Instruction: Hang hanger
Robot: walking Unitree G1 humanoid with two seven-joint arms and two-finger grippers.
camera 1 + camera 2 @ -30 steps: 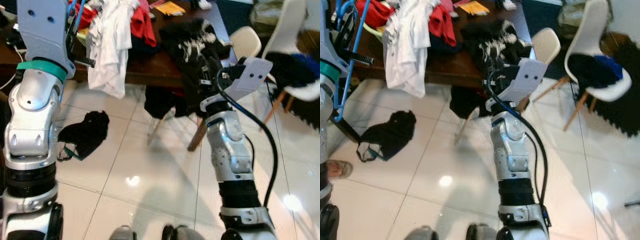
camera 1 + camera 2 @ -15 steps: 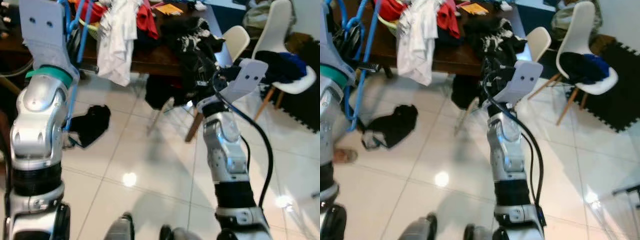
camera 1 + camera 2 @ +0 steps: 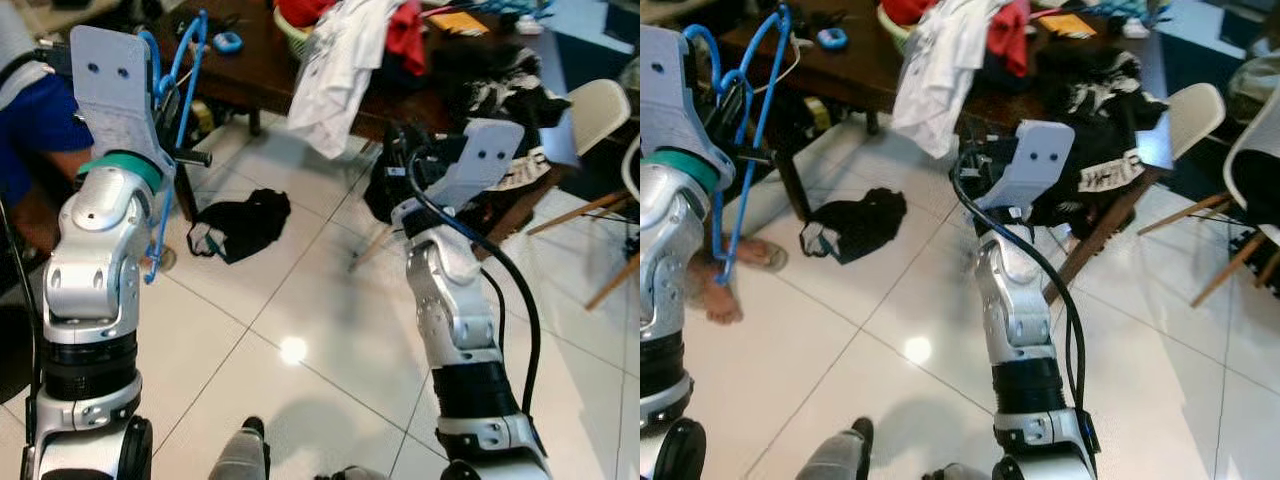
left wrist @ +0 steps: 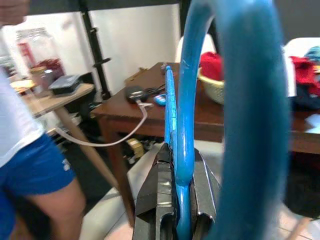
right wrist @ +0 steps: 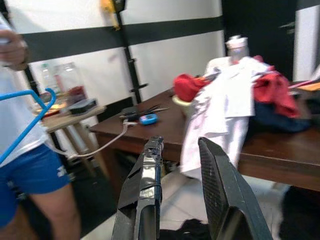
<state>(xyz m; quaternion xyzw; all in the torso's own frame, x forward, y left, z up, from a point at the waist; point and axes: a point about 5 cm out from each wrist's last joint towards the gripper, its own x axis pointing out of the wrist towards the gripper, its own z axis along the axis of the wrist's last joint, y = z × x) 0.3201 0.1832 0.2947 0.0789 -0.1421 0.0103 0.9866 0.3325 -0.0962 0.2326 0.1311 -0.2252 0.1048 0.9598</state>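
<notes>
Over the last second my head camera has swung left: a person in blue shorts (image 3: 725, 290) now stands at my far left, and the cluttered desk (image 3: 255, 70) sits farther right. My left tool (image 4: 176, 200) stays clamped on the blue hanger (image 3: 740, 130), held high by my left shoulder. No rail in sight, so hanging is still ahead. My right tool (image 5: 187, 195) hovers part open, empty.

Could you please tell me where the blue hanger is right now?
The blue hanger is on the robot's left, clamped in the left claw and held up beside the dark wooden table, with a person's feet on the floor below it.
</notes>
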